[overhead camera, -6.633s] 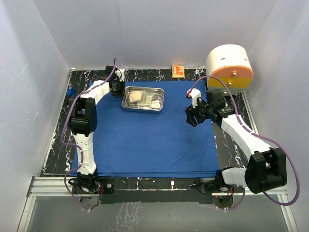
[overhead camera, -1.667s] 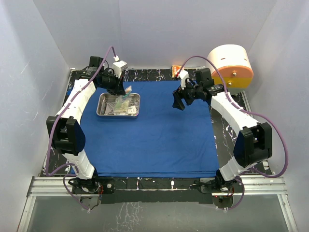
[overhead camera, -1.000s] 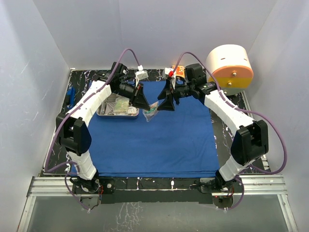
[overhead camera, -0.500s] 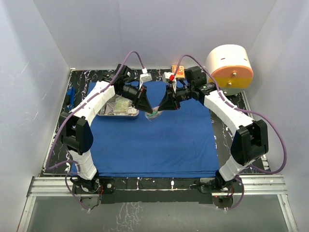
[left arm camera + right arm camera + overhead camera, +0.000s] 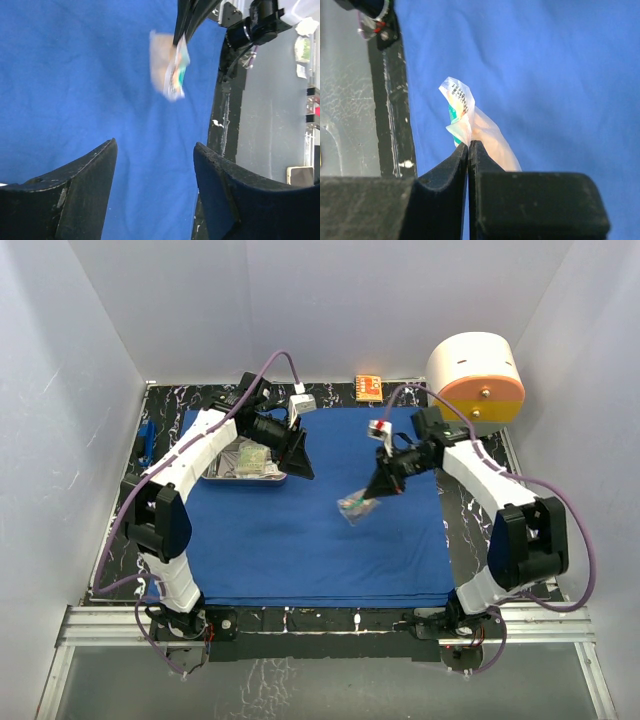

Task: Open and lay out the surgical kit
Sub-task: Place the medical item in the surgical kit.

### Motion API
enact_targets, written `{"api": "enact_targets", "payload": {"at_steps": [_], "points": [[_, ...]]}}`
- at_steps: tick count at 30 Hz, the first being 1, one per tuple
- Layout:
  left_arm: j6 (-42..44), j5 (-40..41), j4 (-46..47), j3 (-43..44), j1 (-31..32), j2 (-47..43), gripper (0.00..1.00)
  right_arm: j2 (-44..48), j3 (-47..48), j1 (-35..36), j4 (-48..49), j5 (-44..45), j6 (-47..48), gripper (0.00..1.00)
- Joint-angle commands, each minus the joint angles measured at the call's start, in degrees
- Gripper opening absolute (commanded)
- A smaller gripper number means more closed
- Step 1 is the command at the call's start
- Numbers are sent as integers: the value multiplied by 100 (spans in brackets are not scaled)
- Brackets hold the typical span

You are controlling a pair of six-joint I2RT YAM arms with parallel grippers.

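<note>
Pinched by just a thin corner in the pressed-together right gripper (image 5: 469, 145), the small crinkled clear sealed packet (image 5: 462, 112) hangs above the royal-blue cloth drape (image 5: 300, 550) and may slip free; the spread, empty left gripper (image 5: 155, 146) is well apart

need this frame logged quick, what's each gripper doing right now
Left gripper: open, holding nothing.
Right gripper: shut on the small sealed packet, which hangs over the blue cloth.

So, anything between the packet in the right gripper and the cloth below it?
Nothing visible: the right gripper holds the sealed packet over bare blue drape; the steel tray sits well aside, by the left gripper.
</note>
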State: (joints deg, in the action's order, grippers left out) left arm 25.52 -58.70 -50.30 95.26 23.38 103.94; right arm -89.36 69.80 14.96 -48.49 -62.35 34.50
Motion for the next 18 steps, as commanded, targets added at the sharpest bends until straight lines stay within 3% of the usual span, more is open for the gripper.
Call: {"api": "enact_targets", "payload": {"at_steps": [1, 5, 14, 18], "points": [[-2, 414, 142, -129, 18, -412, 63, 716, -506, -613, -643, 904, -8, 0], [-52, 631, 206, -171, 18, -442, 64, 914, -730, -874, -857, 2132, -224, 0], [-181, 889, 454, -371, 18, -563, 66, 537, -304, -1180, -1932, 3008, -366, 0], [-216, 916, 517, -403, 20, -577, 66, 297, -321, -1232, -2320, 2938, -159, 0]]}}
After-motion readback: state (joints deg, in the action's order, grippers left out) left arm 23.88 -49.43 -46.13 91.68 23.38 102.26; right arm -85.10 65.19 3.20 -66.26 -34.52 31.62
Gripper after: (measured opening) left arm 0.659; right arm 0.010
